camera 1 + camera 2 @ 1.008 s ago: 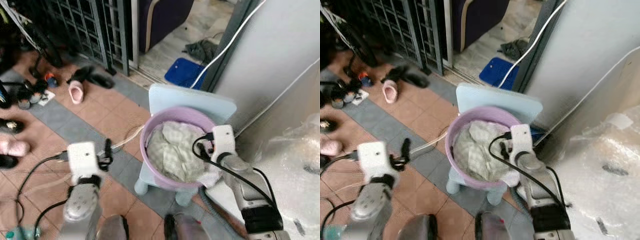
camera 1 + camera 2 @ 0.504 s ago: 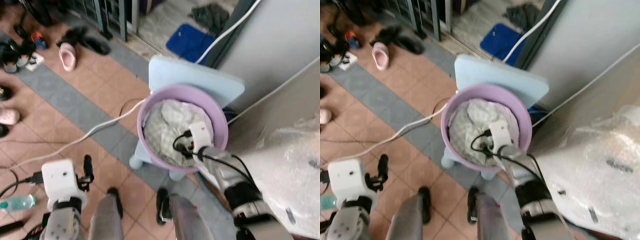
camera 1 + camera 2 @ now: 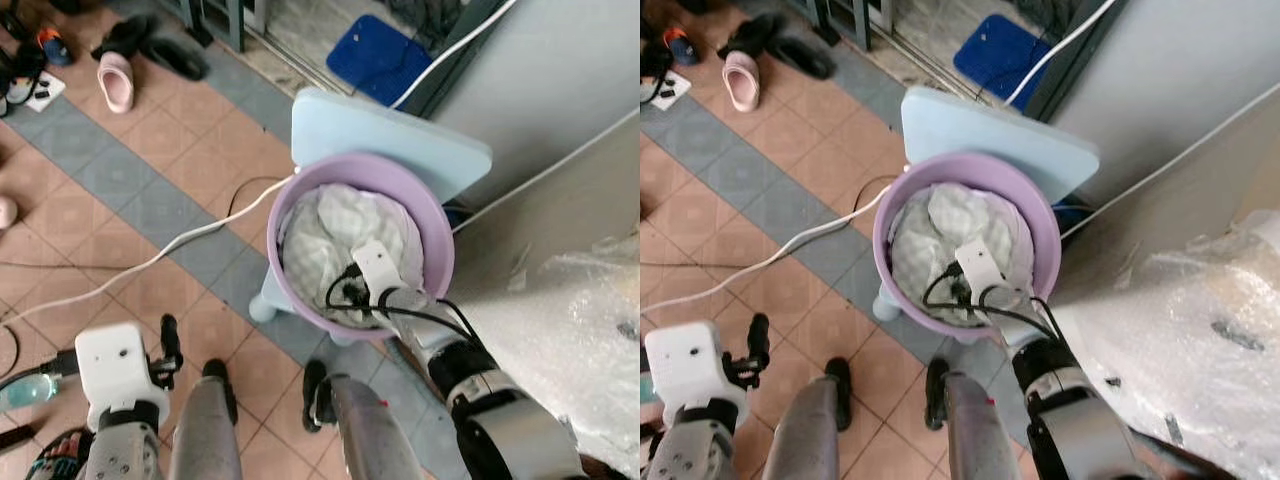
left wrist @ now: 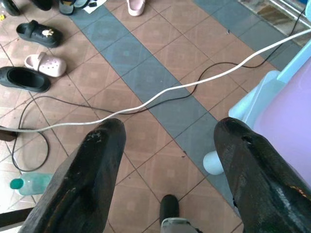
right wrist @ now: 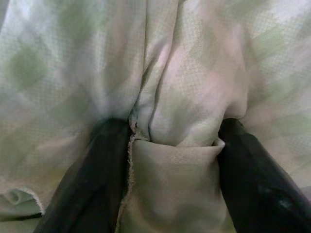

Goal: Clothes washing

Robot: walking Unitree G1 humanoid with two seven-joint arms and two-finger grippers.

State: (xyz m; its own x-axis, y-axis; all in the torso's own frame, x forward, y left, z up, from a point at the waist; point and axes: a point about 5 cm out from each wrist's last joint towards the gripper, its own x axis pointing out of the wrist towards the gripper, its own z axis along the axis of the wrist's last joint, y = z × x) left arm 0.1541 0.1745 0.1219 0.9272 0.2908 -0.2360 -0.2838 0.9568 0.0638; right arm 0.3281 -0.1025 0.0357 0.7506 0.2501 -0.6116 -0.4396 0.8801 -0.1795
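Footwear lies scattered at far left: a pink slipper point(image 3: 116, 80) and dark shoes point(image 3: 150, 50) on the tiled floor point(image 3: 130, 190). Left gripper point(image 4: 167, 165) hangs idle at near left above the tiles, fingers spread wide, holding nothing. A white cable point(image 3: 150, 262) runs across the floor toward the purple basin point(image 3: 432, 228), which sits on a pale blue stool point(image 3: 390, 135) at centre, beside the grey wall on the right. Checked white-green cloth point(image 3: 335, 235) fills the basin. Right gripper point(image 5: 172, 145) is pressed down into this cloth, fingers wide open, with a fold bunched between them; the grip is not yet closed. Risk, as judged: closing on only this thin fold could let the cloth slip free on lifting, or a snagged load could drag the basin off the stool, since the basin looks only lightly seated.
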